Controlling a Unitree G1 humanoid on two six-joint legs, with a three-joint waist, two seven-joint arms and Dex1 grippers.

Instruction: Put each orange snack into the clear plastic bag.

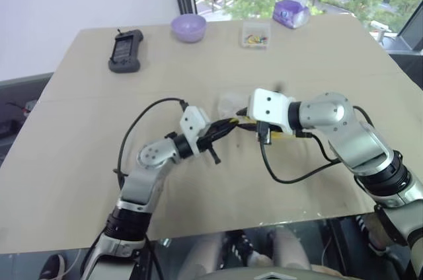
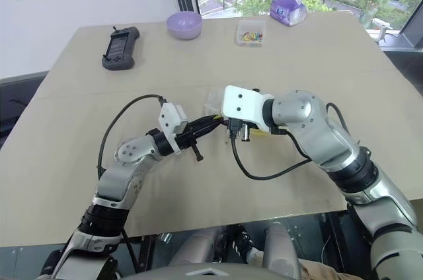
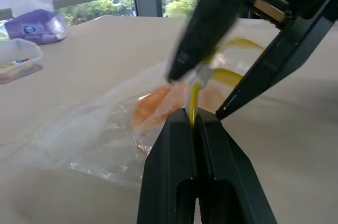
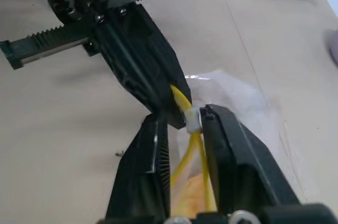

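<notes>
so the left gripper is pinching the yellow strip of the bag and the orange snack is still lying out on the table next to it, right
Not quite. The left gripper is pinching the yellow strip of the clear plastic bag, but the orange snack is not out on the table. The left wrist view shows it inside the bag, seen through the clear plastic.

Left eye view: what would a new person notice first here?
Mid-table, both pincers meet at the clear plastic bag: the left pincer is shut on its yellow strip, and the right pincer sits around the small white slider. An orange snack shows inside the bag.
</notes>
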